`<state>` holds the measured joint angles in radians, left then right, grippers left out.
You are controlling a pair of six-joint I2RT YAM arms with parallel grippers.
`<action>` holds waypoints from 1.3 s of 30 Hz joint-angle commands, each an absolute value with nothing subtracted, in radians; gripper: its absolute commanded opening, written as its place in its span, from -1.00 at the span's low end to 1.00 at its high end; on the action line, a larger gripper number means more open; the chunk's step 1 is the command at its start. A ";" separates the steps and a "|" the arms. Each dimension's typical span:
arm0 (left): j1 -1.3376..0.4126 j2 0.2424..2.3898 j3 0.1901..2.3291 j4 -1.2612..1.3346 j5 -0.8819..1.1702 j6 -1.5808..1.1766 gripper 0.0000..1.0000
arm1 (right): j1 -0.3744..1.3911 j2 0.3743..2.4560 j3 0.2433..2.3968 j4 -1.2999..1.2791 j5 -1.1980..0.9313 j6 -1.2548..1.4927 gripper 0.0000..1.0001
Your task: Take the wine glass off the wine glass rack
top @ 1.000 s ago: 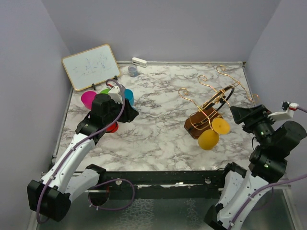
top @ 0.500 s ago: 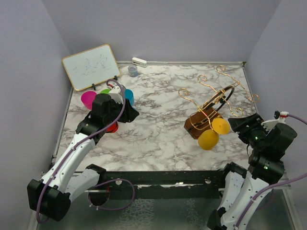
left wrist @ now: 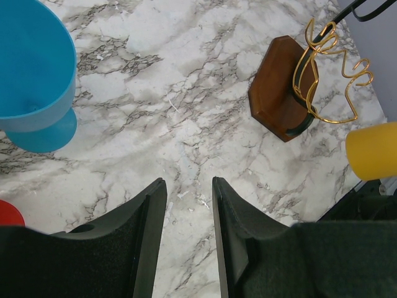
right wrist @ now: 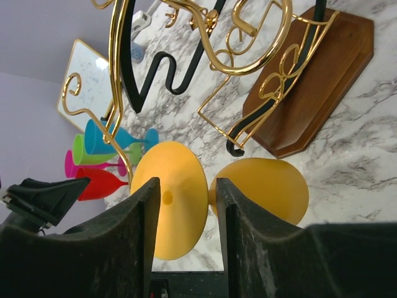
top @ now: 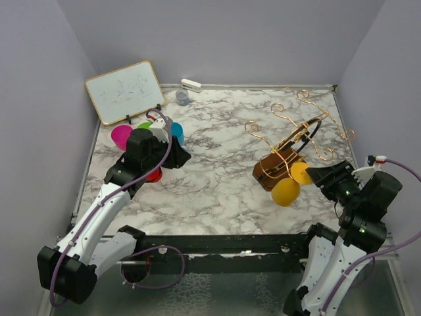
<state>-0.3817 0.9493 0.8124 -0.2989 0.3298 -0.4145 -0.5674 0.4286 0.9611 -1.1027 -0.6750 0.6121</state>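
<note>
The right gripper (top: 316, 174) has swung nearer and narrowed its jaws around the foot of the yellow wine glass (top: 287, 191), which is still hanging at the near side of the wine glass rack (top: 276, 163). I can't tell whether it's pinching yet, but the lift-off looks close. The left gripper (left wrist: 189, 186) hasn't budged over at the left, jaws narrowly apart and empty.

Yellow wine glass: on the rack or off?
On, apparently: yellow wine glass hangs upside down, its foot beside a gold arm of the rack. Right tool straddles the foot, not closed on it.
</note>
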 commanded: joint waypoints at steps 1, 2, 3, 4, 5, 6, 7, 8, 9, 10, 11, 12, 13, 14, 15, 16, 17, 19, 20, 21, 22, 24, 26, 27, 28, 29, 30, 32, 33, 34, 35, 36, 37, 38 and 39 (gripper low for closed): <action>-0.387 0.945 0.810 -0.264 0.355 -0.421 -0.23 | -0.561 0.415 0.969 -1.101 -0.746 0.621 -0.22; -0.387 0.945 0.809 -0.264 0.357 -0.421 -0.23 | -0.561 0.415 0.970 -1.102 -0.746 0.620 -0.25; -0.387 0.945 0.808 -0.263 0.357 -0.422 -0.23 | -0.561 0.415 0.969 -1.104 -0.746 0.619 -0.29; -0.387 0.946 0.808 -0.264 0.358 -0.422 -0.23 | -0.561 0.414 0.971 -1.109 -0.742 0.618 -0.33; -0.387 0.947 0.808 -0.262 0.358 -0.423 -0.23 | -0.561 0.414 0.972 -1.109 -0.738 0.618 -0.36; -0.387 0.948 0.808 -0.262 0.359 -0.422 -0.23 | -0.561 0.415 0.975 -1.109 -0.735 0.619 -0.41; -0.387 0.949 0.809 -0.261 0.359 -0.422 -0.23 | -0.561 0.415 0.980 -1.110 -0.732 0.621 -0.46; -0.387 0.948 0.807 -0.262 0.358 -0.422 -0.23 | -0.560 0.416 0.987 -1.111 -0.727 0.622 -0.51; -0.387 0.948 0.807 -0.261 0.359 -0.423 -0.23 | -0.561 0.416 0.993 -1.112 -0.721 0.623 -0.55; -0.387 0.950 0.807 -0.261 0.359 -0.423 -0.23 | -0.561 0.419 1.004 -1.116 -0.715 0.623 -0.59; -0.387 0.950 0.807 -0.260 0.360 -0.423 -0.23 | -0.561 0.425 1.015 -1.119 -0.710 0.621 -0.62; -0.387 0.950 0.807 -0.260 0.359 -0.424 -0.23 | -0.560 0.429 1.025 -1.122 -0.706 0.621 -0.63; -0.387 0.950 0.807 -0.258 0.360 -0.423 -0.23 | -0.561 0.434 1.035 -1.126 -0.702 0.620 -0.65; -0.387 0.952 0.807 -0.258 0.362 -0.424 -0.23 | -0.561 0.436 1.044 -1.127 -0.695 0.622 -0.69; -0.387 0.951 0.807 -0.258 0.362 -0.423 -0.23 | -0.561 0.436 1.052 -1.127 -0.693 0.627 -0.72; -0.387 0.953 0.806 -0.259 0.362 -0.424 -0.23 | -0.561 0.435 1.058 -1.126 -0.692 0.636 -0.75; -0.387 0.953 0.805 -0.259 0.362 -0.424 -0.23 | -0.561 0.432 1.063 -1.122 -0.692 0.646 -0.80; -0.387 0.953 0.806 -0.259 0.363 -0.426 -0.23 | -0.561 0.426 1.070 -1.113 -0.690 0.669 -0.90; -0.387 0.953 0.805 -0.258 0.363 -0.425 -0.23 | -0.561 0.421 1.072 -1.110 -0.687 0.679 -0.95; -0.387 0.953 0.805 -0.256 0.363 -0.425 -0.23 | -0.560 0.417 1.072 -1.111 -0.679 0.690 -0.98; -0.387 0.953 0.804 -0.256 0.364 -0.426 -0.23 | -0.561 0.413 1.071 -1.110 -0.676 0.695 -0.98; -0.387 0.954 0.804 -0.258 0.363 -0.426 -0.23 | -0.560 0.405 1.064 -1.112 -0.667 0.707 -0.98; -0.387 0.955 0.805 -0.258 0.362 -0.425 -0.23 | -0.559 0.392 1.055 -1.115 -0.656 0.724 -0.98; -0.387 0.954 0.805 -0.258 0.363 -0.426 -0.23 | -0.558 0.384 1.049 -1.113 -0.650 0.736 -0.98; -0.387 0.955 0.805 -0.258 0.363 -0.426 -0.23 | -0.556 0.375 1.043 -1.113 -0.642 0.749 -0.99; -0.387 0.954 0.805 -0.258 0.363 -0.426 -0.23 | -0.552 0.367 1.039 -1.112 -0.633 0.759 -0.99; -0.387 0.954 0.806 -0.258 0.363 -0.427 -0.23 | -0.548 0.357 1.036 -1.114 -0.620 0.771 -0.99; -0.387 0.954 0.804 -0.258 0.363 -0.425 -0.23 | -0.534 0.345 1.031 -1.119 -0.598 0.791 -0.99; -0.387 0.954 0.804 -0.258 0.362 -0.425 -0.23 | -0.525 0.338 1.032 -1.123 -0.580 0.805 -0.99; -0.387 0.955 0.804 -0.258 0.363 -0.426 -0.23 | -0.513 0.331 1.033 -1.124 -0.560 0.817 -0.99; -0.387 0.956 0.804 -0.258 0.364 -0.425 -0.23 | -0.498 0.322 1.034 -1.128 -0.538 0.832 -0.98; -0.387 0.957 0.804 -0.258 0.365 -0.426 -0.23 | -0.482 0.314 1.034 -1.131 -0.515 0.849 -0.98; -0.386 0.957 0.804 -0.258 0.365 -0.426 -0.23 | -0.461 0.304 1.032 -1.130 -0.495 0.867 -0.99; -0.387 0.959 0.804 -0.258 0.365 -0.427 -0.23 | -0.439 0.295 1.028 -1.127 -0.475 0.886 -0.98; -0.387 0.961 0.804 -0.257 0.367 -0.427 -0.23 | -0.418 0.287 1.023 -1.122 -0.464 0.904 -0.98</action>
